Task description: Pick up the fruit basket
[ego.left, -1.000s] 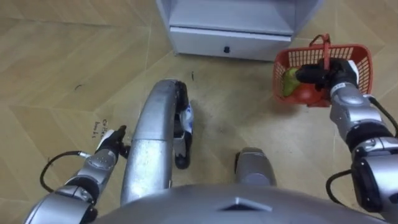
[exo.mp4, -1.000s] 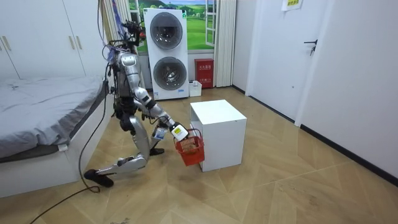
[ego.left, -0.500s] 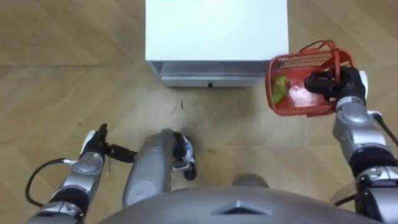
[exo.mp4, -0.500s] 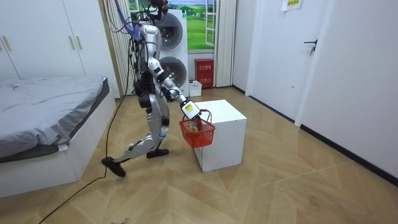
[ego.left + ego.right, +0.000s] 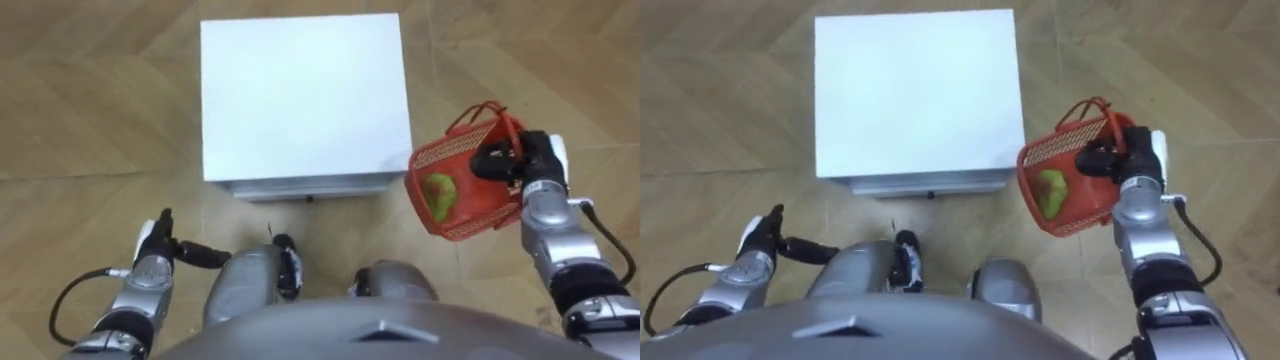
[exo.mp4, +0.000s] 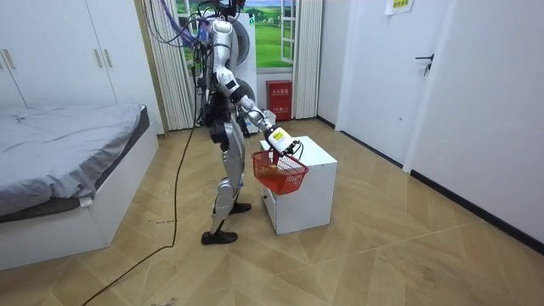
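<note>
The red fruit basket (image 5: pixel 462 195) hangs in the air off the right side of the white cabinet (image 5: pixel 300 90), tilted, with a green fruit (image 5: pixel 438 192) inside. My right hand (image 5: pixel 512 160) is shut on the basket's handle at its top edge. In the room view the basket (image 6: pixel 279 172) hangs clear of the floor in front of the cabinet (image 6: pixel 306 183), near its top, under my right hand (image 6: pixel 280 141). My left hand (image 5: pixel 153 243) hangs at the lower left with straight fingers and holds nothing. I stand upright right in front of the cabinet.
The cabinet has a drawer front (image 5: pixel 300 187) facing me. A bed (image 6: pixel 59 157) stands at the room view's left. Stacked washing machines (image 6: pixel 228 72) and a red box (image 6: pixel 279 99) are behind me. Wooden floor (image 6: pixel 382 255) lies all around.
I have risen from kneeling to standing, and my right hand has lifted the basket from near the floor to about the cabinet's top. The eye view has shifted with me.
</note>
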{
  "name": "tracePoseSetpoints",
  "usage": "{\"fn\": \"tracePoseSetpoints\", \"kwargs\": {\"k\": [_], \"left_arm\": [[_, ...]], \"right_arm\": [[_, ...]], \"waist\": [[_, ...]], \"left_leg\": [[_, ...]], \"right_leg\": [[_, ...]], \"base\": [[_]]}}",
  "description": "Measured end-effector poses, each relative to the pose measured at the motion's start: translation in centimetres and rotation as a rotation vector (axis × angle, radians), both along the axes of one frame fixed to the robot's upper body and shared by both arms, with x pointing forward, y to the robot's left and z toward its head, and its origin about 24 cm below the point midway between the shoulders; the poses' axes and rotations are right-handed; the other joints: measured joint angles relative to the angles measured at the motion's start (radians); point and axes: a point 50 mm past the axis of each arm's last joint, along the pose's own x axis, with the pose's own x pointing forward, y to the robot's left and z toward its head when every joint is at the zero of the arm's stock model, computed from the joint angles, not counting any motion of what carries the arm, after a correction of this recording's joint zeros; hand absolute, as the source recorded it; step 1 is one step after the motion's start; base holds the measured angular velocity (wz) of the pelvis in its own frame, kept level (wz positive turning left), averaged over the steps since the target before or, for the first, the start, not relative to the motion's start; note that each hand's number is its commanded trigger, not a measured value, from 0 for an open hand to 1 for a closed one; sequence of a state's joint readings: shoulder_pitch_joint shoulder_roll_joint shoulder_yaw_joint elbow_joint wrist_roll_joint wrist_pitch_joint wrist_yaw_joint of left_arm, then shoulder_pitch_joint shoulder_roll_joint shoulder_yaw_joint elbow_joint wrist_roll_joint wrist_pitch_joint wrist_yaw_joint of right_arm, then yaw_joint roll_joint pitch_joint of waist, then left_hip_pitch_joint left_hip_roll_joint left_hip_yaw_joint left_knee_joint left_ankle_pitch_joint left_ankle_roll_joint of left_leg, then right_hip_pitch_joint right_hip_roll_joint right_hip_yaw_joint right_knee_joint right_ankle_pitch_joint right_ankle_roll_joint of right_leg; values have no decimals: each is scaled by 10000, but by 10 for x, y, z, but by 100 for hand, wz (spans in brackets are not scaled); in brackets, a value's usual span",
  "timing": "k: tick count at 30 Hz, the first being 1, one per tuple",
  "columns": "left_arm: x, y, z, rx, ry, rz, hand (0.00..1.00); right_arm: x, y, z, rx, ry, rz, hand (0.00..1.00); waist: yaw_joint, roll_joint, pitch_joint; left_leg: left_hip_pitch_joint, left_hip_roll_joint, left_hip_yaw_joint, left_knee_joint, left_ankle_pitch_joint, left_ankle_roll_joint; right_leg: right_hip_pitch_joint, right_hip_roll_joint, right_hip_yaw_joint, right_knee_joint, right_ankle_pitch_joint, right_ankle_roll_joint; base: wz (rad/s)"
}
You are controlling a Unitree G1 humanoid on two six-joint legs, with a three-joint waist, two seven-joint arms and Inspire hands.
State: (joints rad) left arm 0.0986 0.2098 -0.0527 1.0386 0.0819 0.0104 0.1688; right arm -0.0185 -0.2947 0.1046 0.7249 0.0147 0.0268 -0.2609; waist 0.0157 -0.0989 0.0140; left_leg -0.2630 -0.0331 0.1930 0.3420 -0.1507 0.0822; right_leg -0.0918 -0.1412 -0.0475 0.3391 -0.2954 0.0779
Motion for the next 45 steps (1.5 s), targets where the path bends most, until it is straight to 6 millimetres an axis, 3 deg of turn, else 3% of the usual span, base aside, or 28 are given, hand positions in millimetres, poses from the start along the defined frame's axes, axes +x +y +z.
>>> {"fn": "tracePoseSetpoints", "kwargs": {"k": [2, 4, 8, 14, 21, 25, 30, 35, 37, 39, 42, 44, 45], "left_arm": [[-13, 1, -2, 126, 338, 167, 0], [-16, 2, -3, 220, 416, 180, 0], [-20, 3, -1, 445, 340, -87, 0], [-28, -6, -3, 362, 434, -205, 0], [-25, -8, -3, 277, 399, -248, 0], [-23, -8, -4, 170, 408, -277, 0], [-19, -11, -5, -159, 400, -437, 0], [-22, -13, -6, -188, 590, -573, 0], [-23, -11, -6, -122, 668, -582, 0], [-23, -10, -6, -98, 713, -694, 0], [-21, -10, -6, -10, 711, -959, 0], [-22, -12, -6, -52, 749, -1051, 0], [-20, -12, -6, -53, 714, -1092, 0]], "right_arm": [[15, 1, 19, -129, -1103, -34, 100], [29, 4, 40, -87, -2372, 4, 100], [47, 21, 73, 232, -4307, 469, 100], [43, 33, 70, 627, -4364, 513, 100], [40, 36, 66, 1263, -4136, 656, 100], [43, 43, 72, 1485, -4367, 1090, 100], [46, 52, 75, 1770, -4487, 1539, 100], [42, 56, 70, 1879, -4291, 1600, 100], [41, 61, 67, 1992, -4091, 1801, 100], [40, 64, 62, 2177, -3858, 1994, 100], [39, 67, 54, 2407, -3403, 2250, 100], [35, 67, 44, 2514, -2858, 2372, 100], [35, 67, 43, 2516, -2775, 2424, 100]], "waist": [[72, 37, 8], [70, 68, 3], [96, 107, -68], [135, 251, -167], [172, 455, -75], [204, 590, -73], [219, 529, -43], [164, 510, 5], [179, 446, 35], [179, 506, 59], [224, 512, 55], [330, 514, 40], [361, 498, 41]], "left_leg": [[498, -58, 98, -454, 6, -11], [773, -70, 105, -639, 24, -37], [1300, -139, -57, -1044, 93, -121], [1420, -153, -166, -1070, 107, -143], [1402, -152, -157, -1056, 105, -140], [1354, -160, -90, -1062, 98, -128], [1336, -187, -114, -964, 8, 15], [1313, -420, -288, -656, -287, 366], [1385, -598, -359, -477, -500, 547], [1468, -613, -540, -477, -574, 641], [1481, -536, -708, -506, -610, 716], [1476, -470, -844, -526, -611, 717], [1468, -491, -868, -525, -611, 717]], "right_leg": [[637, 17, -401, -913, 323, 3], [990, 35, -463, -1287, 481, -4], [1457, 28, -1037, -1384, 514, -1], [1633, 35, -1335, -1363, 518, -3], [1564, 12, -1395, -1244, 517, -2], [1277, -13, -1499, -645, 506, 16], [866, -175, -1537, 308, 478, 61], [-74, -692, -1339, 2659, 495, 41], [-674, -919, -998, 3964, 803, -46], [-1004, -926, -888, 4490, 1223, -133], [-1419, -568, -921, 3994, 779, 31], [-1415, 24, -891, 2052, 608, -63], [-1366, 114, -893, 1470, 642, -107]], "base": [[-31], [-3], [10], [8], [-1], [-5], [5], [14], [12], [13], [20], [19], [17]]}}
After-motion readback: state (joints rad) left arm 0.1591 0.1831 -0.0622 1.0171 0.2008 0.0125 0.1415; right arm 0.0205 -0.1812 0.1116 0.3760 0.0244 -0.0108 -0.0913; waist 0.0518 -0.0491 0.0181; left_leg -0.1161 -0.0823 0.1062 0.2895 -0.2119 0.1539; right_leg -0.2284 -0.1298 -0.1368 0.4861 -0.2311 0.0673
